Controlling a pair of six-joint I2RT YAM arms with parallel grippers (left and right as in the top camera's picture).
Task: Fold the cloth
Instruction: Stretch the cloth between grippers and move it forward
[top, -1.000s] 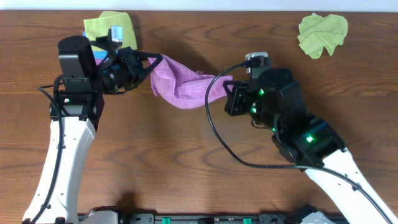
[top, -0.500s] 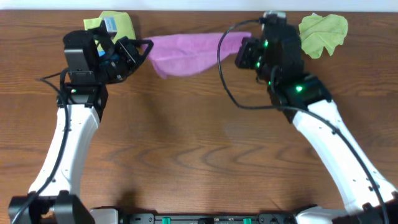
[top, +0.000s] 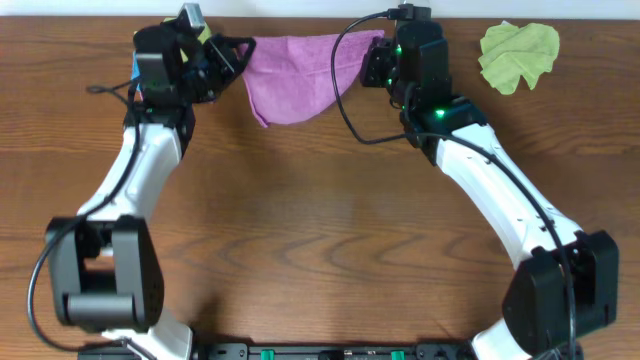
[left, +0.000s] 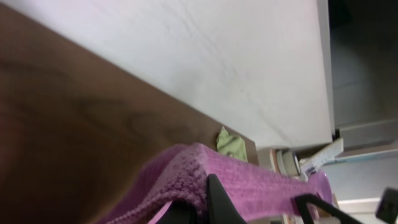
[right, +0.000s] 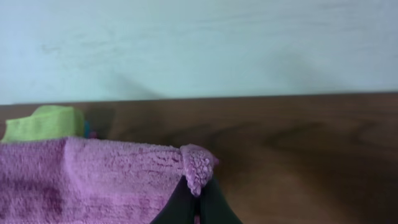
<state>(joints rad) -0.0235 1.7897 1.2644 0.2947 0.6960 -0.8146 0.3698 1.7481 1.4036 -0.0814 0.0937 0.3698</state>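
A purple cloth (top: 295, 75) hangs stretched between my two grippers at the far edge of the table, its lower part drooping to a point. My left gripper (top: 240, 47) is shut on its left corner; the left wrist view shows the cloth (left: 249, 183) pinched in the gripper (left: 202, 199). My right gripper (top: 378, 50) is shut on its right corner; in the right wrist view the corner (right: 199, 165) sticks up between the fingers (right: 198, 196), with the rest of the cloth spread to the left.
A crumpled green cloth (top: 518, 53) lies at the back right. Another green cloth (top: 207, 33) with a blue item sits behind my left gripper, and it shows in the right wrist view (right: 43, 121). A white wall runs along the table's far edge.
Both grippers have carried the purple cloth from the table's middle to the far edge and pulled it taut between them. It now hangs spread out instead of bunched.
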